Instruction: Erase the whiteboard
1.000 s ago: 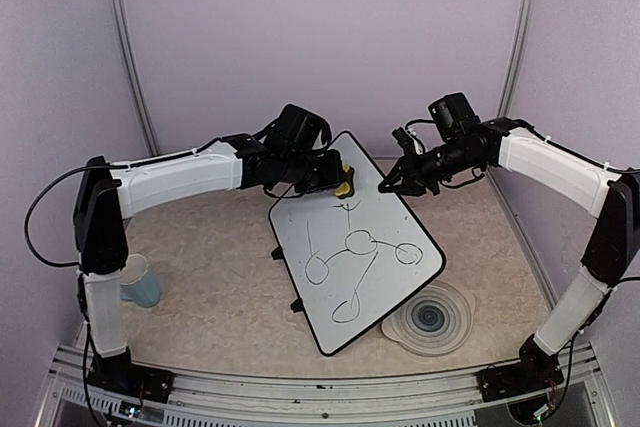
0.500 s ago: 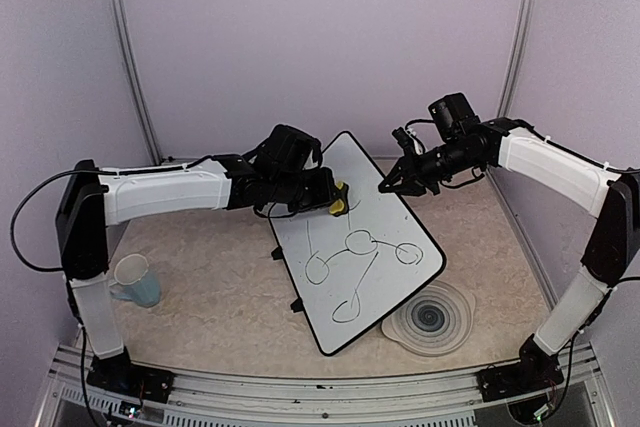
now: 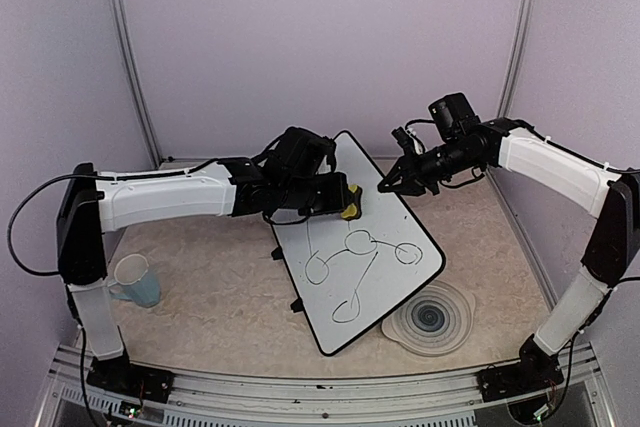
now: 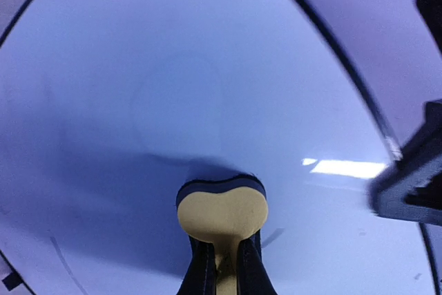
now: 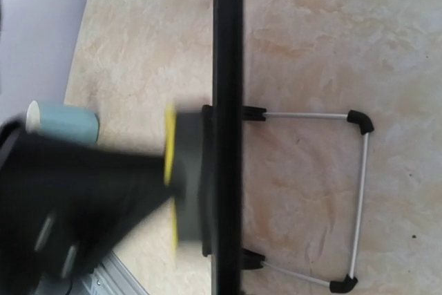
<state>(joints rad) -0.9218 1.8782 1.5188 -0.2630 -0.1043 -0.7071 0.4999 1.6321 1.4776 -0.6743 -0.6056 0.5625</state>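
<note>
Whiteboard [image 3: 395,217] stood tilted near the middle of the tabletop [image 3: 200,287], propped on a wire stand [image 5: 359,191] behind it, with its far corner highest.

Left fingers [image 4: 200,278] were pinched narrow on the yellow-and-black eraser [image 3: 349,211], pad flat against the board.

Change over the last second: the eraser had slid from near the top edge down the board, first toward the left arm's side, then back across. It sat just above the marker loops [image 3: 352,247]. A small squiggle that stood there a second ago no longer showed, either wiped or under the pad. The left wrist view showed clean white ahead of the pad and only faint strokes beside it.

Right fingers [image 3: 392,183] had not moved and sat just beside the board's upper right edge. They stood nearly closed; whether they touched or gripped it could not be told.

Judgement: the upper strip was done or nearly so. The main drawing, loops and long lines, was untouched, so most of the job remained. The next passes would have to work downward through the loops.
</note>
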